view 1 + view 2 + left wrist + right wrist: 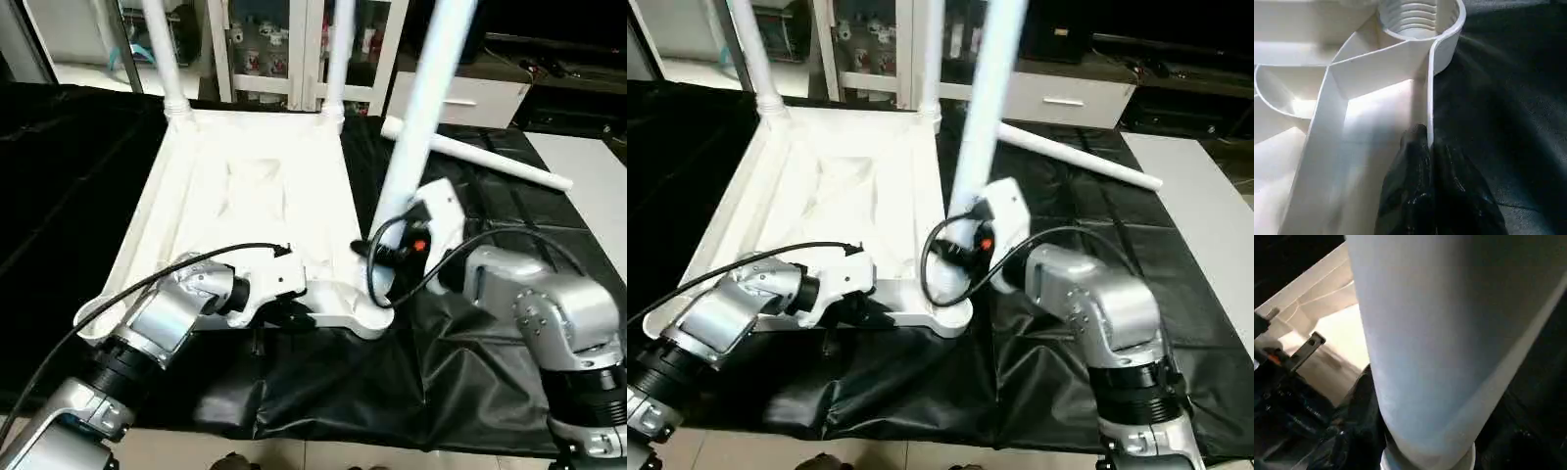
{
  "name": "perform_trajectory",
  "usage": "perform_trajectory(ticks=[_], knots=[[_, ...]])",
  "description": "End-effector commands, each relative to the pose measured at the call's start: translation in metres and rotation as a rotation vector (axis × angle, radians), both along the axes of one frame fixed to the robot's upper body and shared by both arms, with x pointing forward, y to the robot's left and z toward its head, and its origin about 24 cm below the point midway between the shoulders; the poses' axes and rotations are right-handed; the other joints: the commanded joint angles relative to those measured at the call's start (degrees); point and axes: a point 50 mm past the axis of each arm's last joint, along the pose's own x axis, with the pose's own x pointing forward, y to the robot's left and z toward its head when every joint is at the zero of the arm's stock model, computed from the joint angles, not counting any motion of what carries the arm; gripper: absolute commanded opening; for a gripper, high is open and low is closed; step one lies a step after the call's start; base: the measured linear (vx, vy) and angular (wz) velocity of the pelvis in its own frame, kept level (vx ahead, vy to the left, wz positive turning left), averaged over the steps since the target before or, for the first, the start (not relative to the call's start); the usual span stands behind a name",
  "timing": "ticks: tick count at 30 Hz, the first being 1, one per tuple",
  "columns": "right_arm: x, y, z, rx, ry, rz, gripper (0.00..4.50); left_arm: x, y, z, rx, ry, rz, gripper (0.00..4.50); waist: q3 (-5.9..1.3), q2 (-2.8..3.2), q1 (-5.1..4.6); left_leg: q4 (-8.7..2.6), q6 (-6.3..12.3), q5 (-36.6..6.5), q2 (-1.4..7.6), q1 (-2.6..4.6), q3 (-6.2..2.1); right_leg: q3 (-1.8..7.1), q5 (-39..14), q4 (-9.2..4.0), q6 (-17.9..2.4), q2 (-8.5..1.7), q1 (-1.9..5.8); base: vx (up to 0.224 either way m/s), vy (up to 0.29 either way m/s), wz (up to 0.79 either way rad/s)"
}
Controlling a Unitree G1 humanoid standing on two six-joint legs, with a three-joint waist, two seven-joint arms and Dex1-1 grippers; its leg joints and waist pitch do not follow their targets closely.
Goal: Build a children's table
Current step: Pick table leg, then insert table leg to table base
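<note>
Legs (338, 59): two seated far; right claw (400, 245) grips third at near-right socket; left claw (1422, 147) pinches tabletop rim (1430, 98); fourth leg (490, 157) loose on desk.

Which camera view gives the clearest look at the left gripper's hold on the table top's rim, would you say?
The left wrist view: the left gripper is shut on the rim below a threaded socket. Both eye views show its white body at the table top, black fingers at the near rim.

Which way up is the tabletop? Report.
Upside down: the tabletop lies ribbed underside up on the black cloth, its legs pointing upward.
</note>
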Motion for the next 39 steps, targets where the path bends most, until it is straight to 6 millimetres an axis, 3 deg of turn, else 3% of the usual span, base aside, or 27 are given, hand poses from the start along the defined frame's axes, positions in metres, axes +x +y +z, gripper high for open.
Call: perform_trajectory(ticks=[1, 2, 10, 15, 20, 27, 39], knots=[[-0.003, -0.001, -0.001, -0.030, 0.013, 0.020, 1.91, -0.009, -0.011, -0.013, -0.047, 0.055, -0.013, 0.00, -3.14, -0.28, -0.43, -4.77, -1.93, -16.1, 4.37, 1.25, -2.44, 3.92, -28.1, -5.27, -6.3, -4.98, 1.96, 0.000, 0.000, 0.00], [-0.004, -0.002, -0.002, -0.042, 0.021, 0.026, 1.91, -0.009, -0.010, -0.014, -0.043, 0.054, 0.000, 0.00, -3.12, -0.50, -0.51, -4.81, -1.87, -16.5, 4.39, 1.30, -2.47, 3.90, -29.3, -5.44, -5.7, -4.94, 1.89, 0.000, 0.000, 0.00], [-0.008, -0.006, -0.004, -0.073, 0.041, 0.040, 1.91, -0.006, -0.006, -0.015, -0.012, 0.054, 0.038, 0.00, -3.26, -0.38, -0.48, -4.81, -1.77, -16.0, 4.38, 1.13, -2.55, 3.90, -29.4, -5.51, -5.1, -5.01, 1.88, 0.000, 0.000, 0.00], [-0.008, -0.003, -0.013, -0.063, 0.052, 0.033, 1.91, -0.007, -0.009, -0.014, -0.021, 0.057, 0.028, 0.00, -3.09, -0.39, -0.58, -4.82, -1.61, -16.9, 4.31, 1.08, -2.68, 3.80, -32.0, -5.92, -4.2, -5.12, 1.66, 0.000, 0.000, 0.00], [-0.009, 0.000, -0.020, -0.015, 0.081, 0.032, 1.91, -0.008, -0.009, -0.014, -0.018, 0.058, 0.030, 0.00, -2.99, -0.29, -0.72, -5.04, -1.83, -18.1, 4.44, 1.19, -2.81, 3.82, -31.5, -5.90, -4.6, -5.06, 1.54, 0.000, 0.000, 0.00], [-0.010, -0.005, -0.032, -0.065, 0.108, 0.005, 1.91, -0.008, -0.007, -0.014, -0.011, 0.060, 0.034, 0.00, -2.68, -0.39, -0.92, -5.12, -1.92, -19.4, 4.39, 1.17, -2.92, 3.78, -34.2, -6.27, -3.9, -5.17, 1.41, 0.000, 0.000, 0.00], [-0.014, -0.014, -0.021, -0.126, 0.135, 0.068, 1.90, -0.007, -0.005, -0.013, -0.005, 0.058, 0.041, 0.00, -2.71, -0.52, -1.26, -5.36, -1.58, -19.4, 4.50, 1.35, -2.98, 3.83, -33.2, -6.48, -4.4, -5.29, 1.62, 0.000, 0.000, 0.00]])
